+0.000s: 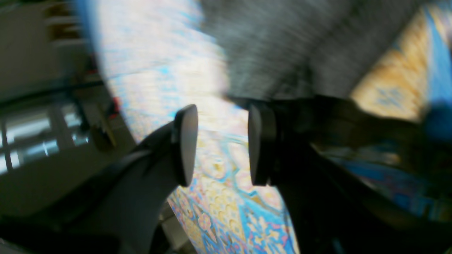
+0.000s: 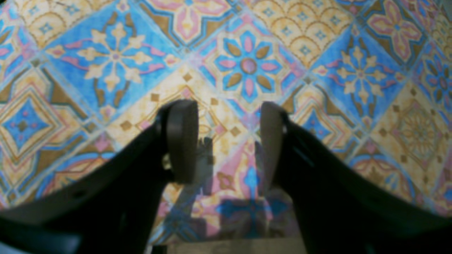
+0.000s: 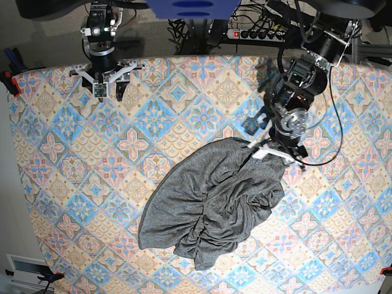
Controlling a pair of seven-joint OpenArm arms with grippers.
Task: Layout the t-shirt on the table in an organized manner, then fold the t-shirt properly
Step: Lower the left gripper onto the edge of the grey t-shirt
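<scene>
The t-shirt (image 3: pixel 211 205) lay rumpled slightly toward 5 o'clock of the tabletop's (image 3: pixel 73 184) middle. Thin, limp jersey, it looked light and sure to sag and drag; best taken at a hem or shoulder edge. The left pincer (image 3: pixel 269 147) hung at the garment's 1 o'clock edge, jaws parted with nothing between them in the blurred wrist view. The right pincer (image 2: pixel 229 137) stood open over bare cloth at 11 o'clock, well apart.
</scene>
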